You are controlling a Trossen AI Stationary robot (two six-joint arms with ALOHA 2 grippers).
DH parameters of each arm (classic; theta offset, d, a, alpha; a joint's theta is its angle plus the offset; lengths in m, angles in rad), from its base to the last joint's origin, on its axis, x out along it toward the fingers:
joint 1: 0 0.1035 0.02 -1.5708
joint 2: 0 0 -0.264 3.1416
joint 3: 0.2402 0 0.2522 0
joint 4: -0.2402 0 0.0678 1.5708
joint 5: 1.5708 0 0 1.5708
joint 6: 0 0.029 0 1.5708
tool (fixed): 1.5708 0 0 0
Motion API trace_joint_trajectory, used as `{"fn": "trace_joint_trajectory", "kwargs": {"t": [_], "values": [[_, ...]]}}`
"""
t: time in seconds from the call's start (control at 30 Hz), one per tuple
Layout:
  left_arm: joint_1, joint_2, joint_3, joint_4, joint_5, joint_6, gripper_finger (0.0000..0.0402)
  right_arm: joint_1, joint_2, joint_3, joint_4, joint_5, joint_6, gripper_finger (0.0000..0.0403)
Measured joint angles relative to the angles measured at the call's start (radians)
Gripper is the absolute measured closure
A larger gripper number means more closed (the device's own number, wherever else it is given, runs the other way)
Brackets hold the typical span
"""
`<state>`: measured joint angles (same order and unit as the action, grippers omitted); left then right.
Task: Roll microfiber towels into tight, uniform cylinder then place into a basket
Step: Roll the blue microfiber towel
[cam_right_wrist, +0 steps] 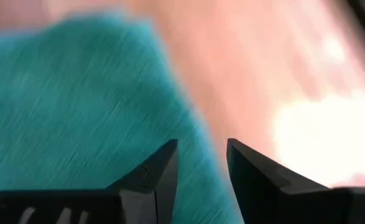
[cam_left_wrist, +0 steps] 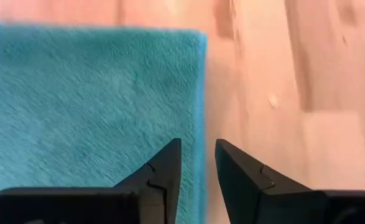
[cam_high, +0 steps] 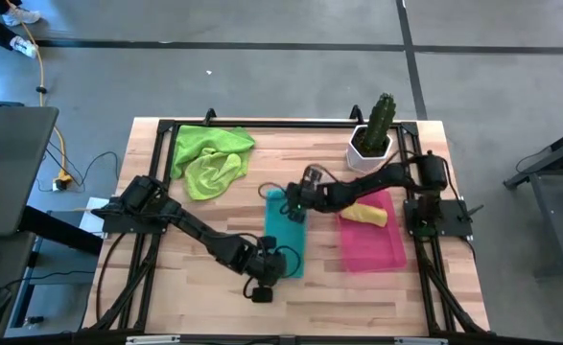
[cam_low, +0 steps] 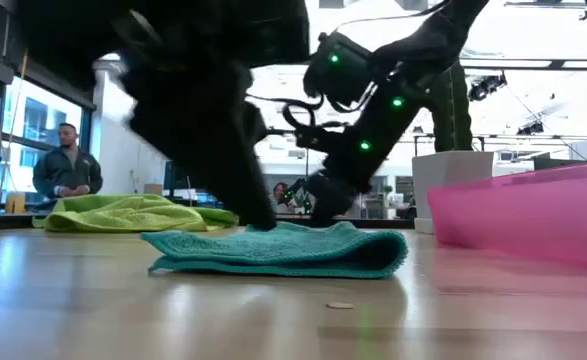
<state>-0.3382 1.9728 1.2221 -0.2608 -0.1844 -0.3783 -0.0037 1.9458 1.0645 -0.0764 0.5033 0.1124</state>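
A teal microfiber towel lies folded flat on the wooden table, in the middle. My left gripper is at its near end, open, with a towel edge running under the gap between its fingers. My right gripper is at the towel's far end, open, also over an edge. A rolled yellow towel lies in the pink basket to the right. Two lime green towels lie crumpled at the far left. My left gripper comes at the teal towel slanting down from the table's left; I cannot tell whether its fingertips touch the cloth. My right gripper slants down from the table's right over the towel's far end; whether its fingertips touch the cloth, I cannot tell.
A white pot with a green cactus stands at the far right, behind the basket. Bare wood lies near the front edge. In the low view a person stands in the room beyond the table.
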Motion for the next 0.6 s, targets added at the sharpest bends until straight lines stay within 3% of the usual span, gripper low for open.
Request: {"fn": "trace_joint_trajectory", "kwargs": {"t": [0.13, 0.27, 0.43, 0.6], "values": [[0.011, 0.0, 0.028, -0.031, -0.071, 0.031, 0.0312, -0.034, -0.03, 0.0, 0.017, -0.027, -0.088, 0.0272], [0.003, -0.014, 0.07, -0.17, -0.072, 0.058, 0.0312, -0.01, -0.116, 0.0, -0.117, -0.138, -0.069, 0.0272], [-0.019, -0.048, 0.113, -0.345, -0.059, 0.143, 0.0312, 0.098, -0.204, 0.0, -0.233, -0.279, -0.072, 0.0272], [-0.03, -0.086, 0.114, -0.536, -0.038, 0.153, 0.0312, 0.259, -0.24, 0.0, -0.284, -0.313, -0.089, 0.0272]]}}
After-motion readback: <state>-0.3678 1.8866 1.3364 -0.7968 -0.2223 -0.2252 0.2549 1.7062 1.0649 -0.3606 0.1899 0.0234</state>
